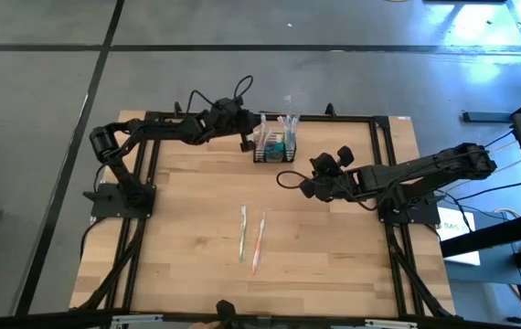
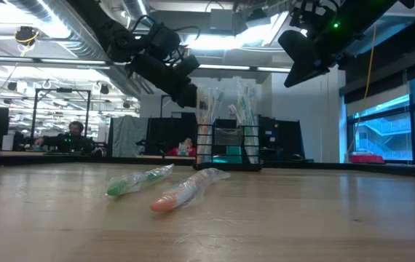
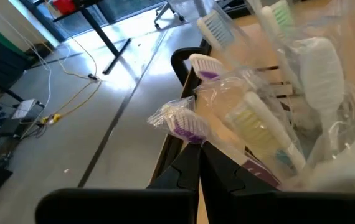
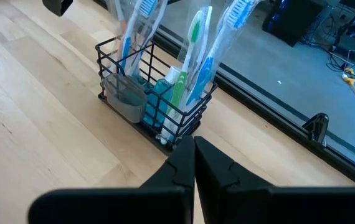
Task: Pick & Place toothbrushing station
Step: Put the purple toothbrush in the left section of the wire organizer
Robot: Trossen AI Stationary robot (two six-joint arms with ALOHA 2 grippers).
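While both claws sit closed, the left one holding a wrapped toothbrush, your toothbrushing station [image 1: 275,146] waits at the bench's [image 1: 187,247] far edge.
Left claw [image 1: 245,143] hovers beside it, right claw [image 1: 304,188] nearby; two wrapped toothbrushes [image 1: 250,235] lie mid-bench.

Setting: an open-plan robotics lab or workshop. Evidence: bare concrete floor [image 1: 41,137] with dark seams, exposed ceiling ducts [image 2: 54,22], strip lights, a desk with a seated person [image 2: 73,137], loose cables [image 3: 71,74], and large windows [image 2: 393,131].
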